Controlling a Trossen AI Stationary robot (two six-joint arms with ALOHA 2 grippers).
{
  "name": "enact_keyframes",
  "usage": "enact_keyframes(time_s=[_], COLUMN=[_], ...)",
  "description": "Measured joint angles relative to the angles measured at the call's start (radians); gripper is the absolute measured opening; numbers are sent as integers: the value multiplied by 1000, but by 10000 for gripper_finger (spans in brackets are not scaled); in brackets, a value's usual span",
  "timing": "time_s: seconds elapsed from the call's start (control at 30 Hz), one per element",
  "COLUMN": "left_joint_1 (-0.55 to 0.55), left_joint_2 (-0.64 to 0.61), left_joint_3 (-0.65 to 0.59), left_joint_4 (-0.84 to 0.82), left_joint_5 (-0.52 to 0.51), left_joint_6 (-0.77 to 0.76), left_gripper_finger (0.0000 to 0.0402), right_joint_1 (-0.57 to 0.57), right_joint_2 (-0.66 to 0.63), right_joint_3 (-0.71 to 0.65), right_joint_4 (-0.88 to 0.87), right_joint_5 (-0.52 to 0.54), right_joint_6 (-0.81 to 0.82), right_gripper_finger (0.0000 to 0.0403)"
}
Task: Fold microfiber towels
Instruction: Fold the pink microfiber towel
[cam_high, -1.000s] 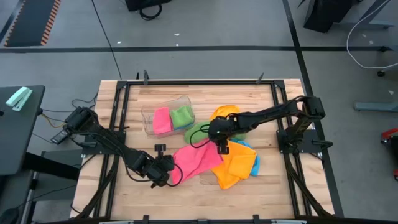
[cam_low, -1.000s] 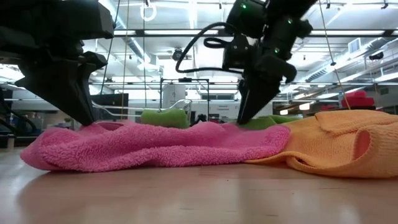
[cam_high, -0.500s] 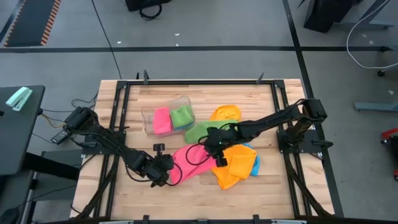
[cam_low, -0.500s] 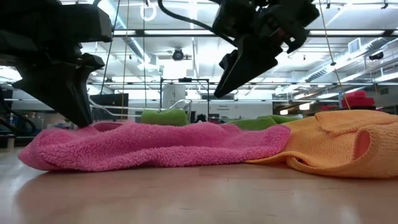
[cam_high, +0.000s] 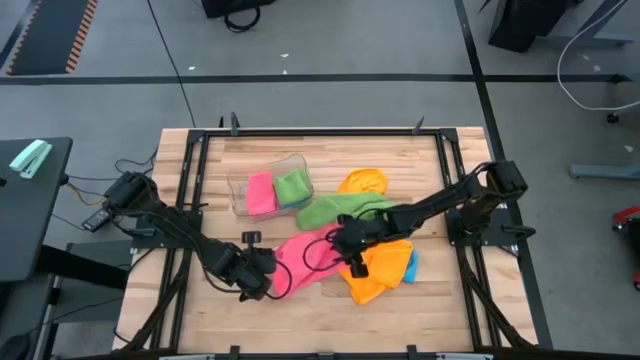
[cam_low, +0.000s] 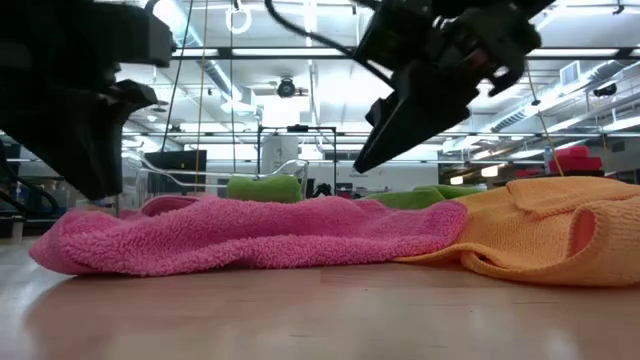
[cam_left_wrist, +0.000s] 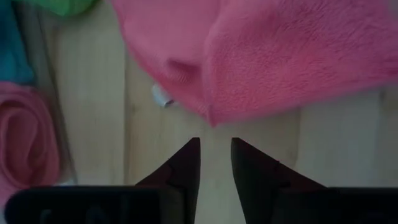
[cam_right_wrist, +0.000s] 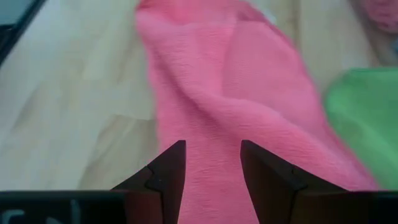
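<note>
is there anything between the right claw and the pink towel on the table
Nothing visible. The right claw hangs open just above the pink towel, with only air between them; the orange towel lies beside it, not under the claw.

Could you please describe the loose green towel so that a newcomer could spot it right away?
Start at the clear plastic tub on the wooden table. Just right of it, the loose green towel lies spread flat between the orange towel and pink towel; the other green one sits folded inside the tub.
</note>
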Motion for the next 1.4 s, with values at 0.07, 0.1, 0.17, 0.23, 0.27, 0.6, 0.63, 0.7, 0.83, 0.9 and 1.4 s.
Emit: enact_keyframes(time_s=[0.07,0.1,0.17,0.23,0.27,0.6,0.63,0.7,0.83,0.9,1.4], left_joint_1=[0,0,3,11,16,75,84,95,99,99,119], left_joint_2=[9,11,12,12,12,4,3,2,5,7,11], left_joint_3=[-9,-20,-52,-85,-97,-216,-226,-236,-239,-239,-238], left_joint_4=[13,29,87,149,153,324,340,360,400,420,479], left_joint_5=[-1,-1,-1,1,1,117,126,131,135,135,137], left_joint_6=[-1,0,3,-14,-33,-80,-79,-67,-32,-26,-26], left_gripper_finger=[96,94,91,90,92,170,178,188,190,181,36], right_joint_1=[20,29,45,54,58,64,64,64,64,64,64], right_joint_2=[0,0,0,0,0,0,0,0,1,1,1], right_joint_3=[0,0,0,0,0,0,0,0,0,0,0], right_joint_4=[9,9,3,6,5,6,6,6,6,6,-3], right_joint_5=[1,6,22,26,26,31,32,33,34,34,34], right_joint_6=[-11,-14,-14,-15,-15,-8,-5,-3,5,6,4], right_gripper_finger=[162,162,162,162,162,162,162,162,162,162,133])
